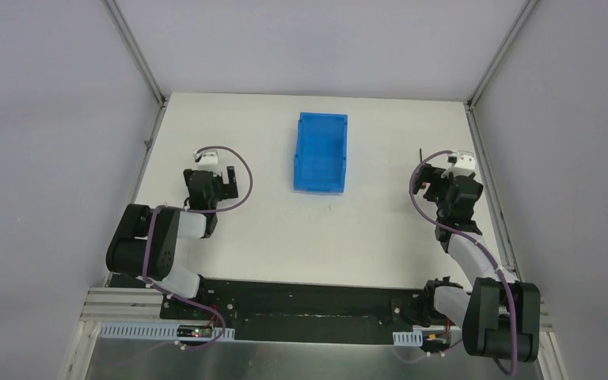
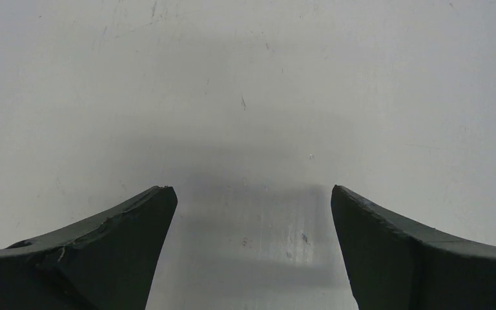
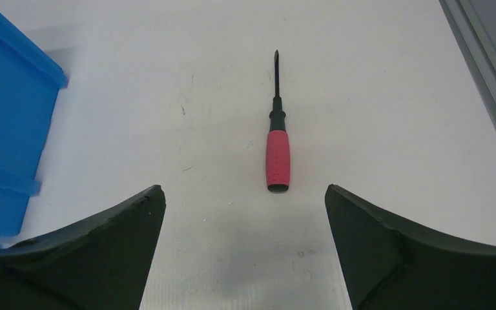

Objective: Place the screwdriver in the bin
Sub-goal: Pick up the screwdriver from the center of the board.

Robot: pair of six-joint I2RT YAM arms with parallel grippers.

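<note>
White table [image 1: 285, 237]; right pincer [image 3: 244, 188], apart, hides most of the screwdriver [image 3: 278, 158] overhead; left pincer [image 2: 252, 190] apart too.

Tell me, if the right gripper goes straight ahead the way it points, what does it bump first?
Probably the screwdriver. It lies on the table straight ahead of the open right gripper, red handle nearest. Height is unclear, so the gripper might pass above it.

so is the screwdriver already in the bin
No, the screwdriver lies on the white table just ahead of the open right gripper, apart from the bin.
</note>
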